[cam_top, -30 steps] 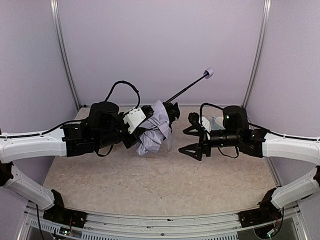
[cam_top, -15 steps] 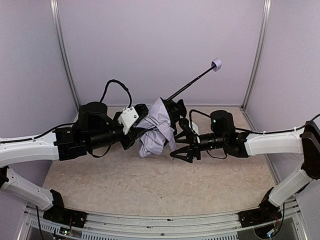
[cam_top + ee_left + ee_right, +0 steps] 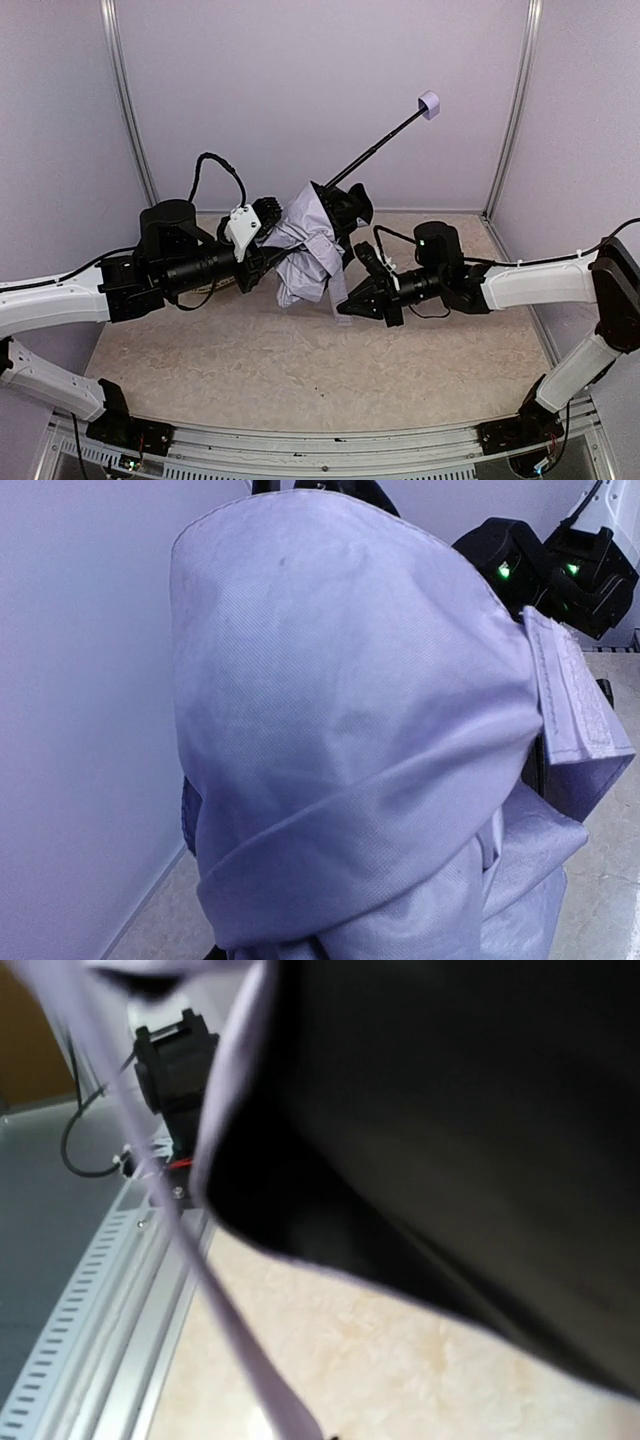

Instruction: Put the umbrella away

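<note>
Umbrella: the umbrella is held in the air above the middle of the surface, between the two arms and off the surface.
Canopy: the canopy is collapsed into a loose lavender-grey bunch, with folds hanging down; it fills almost the whole left wrist view.
Shaft: the thin black shaft slants up and to the right from the bunch, in front of the back wall.
Handle: the small lavender block handle sits at the top end of the shaft, the highest point of the umbrella.
Strap: the fabric strap stands off the right side of the bunch, drawn down to the right jaws, its stitched face towards the left wrist camera.
Left arm: the left arm reaches in from the left, its end buried in the upper left of the bunch.
Left jaws: pinching the umbrella at the gathered fabric — the fabric hides the tips themselves.
Right arm: the right arm reaches in from the right, its end low and just beside the bottom right of the hanging folds.
Right jaws: nearly shut in the top view, closing on the strap.
Right wrist view: mostly a blurred dark shape very close to the lens, edged by a pale lavender strip — below it the surface and a slotted metal rail.
</note>
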`<state>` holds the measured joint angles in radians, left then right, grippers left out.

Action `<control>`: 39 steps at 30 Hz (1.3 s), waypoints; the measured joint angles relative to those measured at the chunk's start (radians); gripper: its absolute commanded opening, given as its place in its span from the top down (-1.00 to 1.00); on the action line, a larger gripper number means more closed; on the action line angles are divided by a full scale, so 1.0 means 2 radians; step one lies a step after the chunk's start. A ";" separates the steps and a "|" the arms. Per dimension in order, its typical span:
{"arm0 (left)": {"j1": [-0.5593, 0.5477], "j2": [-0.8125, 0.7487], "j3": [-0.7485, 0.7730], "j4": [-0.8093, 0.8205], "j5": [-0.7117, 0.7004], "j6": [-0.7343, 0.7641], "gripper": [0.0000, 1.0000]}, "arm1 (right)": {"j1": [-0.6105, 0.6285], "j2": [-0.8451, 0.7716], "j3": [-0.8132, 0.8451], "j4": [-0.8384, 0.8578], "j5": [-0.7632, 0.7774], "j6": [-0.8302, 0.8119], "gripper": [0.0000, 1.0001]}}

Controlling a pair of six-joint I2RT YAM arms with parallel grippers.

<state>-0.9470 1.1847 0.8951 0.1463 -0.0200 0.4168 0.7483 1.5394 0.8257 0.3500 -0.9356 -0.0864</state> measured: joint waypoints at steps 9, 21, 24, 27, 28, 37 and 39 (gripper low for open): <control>0.051 0.063 0.000 0.057 -0.090 -0.019 1.00 | 0.069 0.006 0.003 0.023 0.055 0.034 1.00; 0.038 0.067 0.049 0.037 0.103 -0.055 1.00 | 0.026 0.122 -0.028 0.186 0.126 0.105 1.00; 0.039 0.051 0.049 -0.010 0.181 -0.054 1.00 | -0.016 0.123 -0.022 0.210 0.118 0.111 1.00; 0.040 0.043 0.049 -0.064 0.232 -0.034 1.00 | -0.047 0.118 0.007 0.207 0.106 0.099 1.00; 0.042 0.042 0.051 -0.089 0.248 -0.020 1.00 | -0.055 0.113 0.018 0.200 0.098 0.093 1.00; 0.031 0.084 0.115 -0.234 0.307 0.134 1.00 | -0.083 0.055 0.106 0.088 0.012 0.008 1.00; 0.019 0.112 0.138 -0.254 0.313 0.161 1.00 | -0.083 0.042 0.115 0.065 -0.006 -0.012 1.00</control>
<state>-0.9089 1.4090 1.1717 -0.3611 0.6056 0.7380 0.5819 1.6241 1.0561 0.4801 -0.9482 -0.1108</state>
